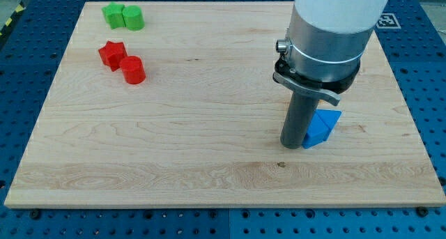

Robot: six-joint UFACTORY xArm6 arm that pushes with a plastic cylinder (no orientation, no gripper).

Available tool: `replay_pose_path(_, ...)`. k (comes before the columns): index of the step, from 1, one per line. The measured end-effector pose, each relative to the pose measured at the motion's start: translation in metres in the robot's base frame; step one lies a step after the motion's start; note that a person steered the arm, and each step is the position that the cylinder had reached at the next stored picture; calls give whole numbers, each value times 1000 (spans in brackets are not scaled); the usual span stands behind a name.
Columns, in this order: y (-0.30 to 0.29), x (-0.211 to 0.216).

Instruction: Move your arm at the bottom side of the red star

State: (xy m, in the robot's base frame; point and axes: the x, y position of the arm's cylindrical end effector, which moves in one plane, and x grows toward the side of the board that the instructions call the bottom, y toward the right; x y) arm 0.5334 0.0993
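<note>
The red star lies at the upper left of the frame, well apart from my tip, which rests right of centre on the wooden board. My tip grasps nothing; it touches the blue cube, partly hiding its left edge. My arm's top is cut off.

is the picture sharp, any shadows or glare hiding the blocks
Camera view: sharp and evenly lit, no glare on the board; soft short shadows beside the red star and red cylinder; my tip and arm body hide part of the blue block.
</note>
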Motion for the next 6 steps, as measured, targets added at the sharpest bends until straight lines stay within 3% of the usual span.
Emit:
replay_pose_path(3,14,-38)
replay_pose_path(4,-10,-48)
replay_pose_path(5,-67,-80)
replay_pose_path(6,-142,-86)
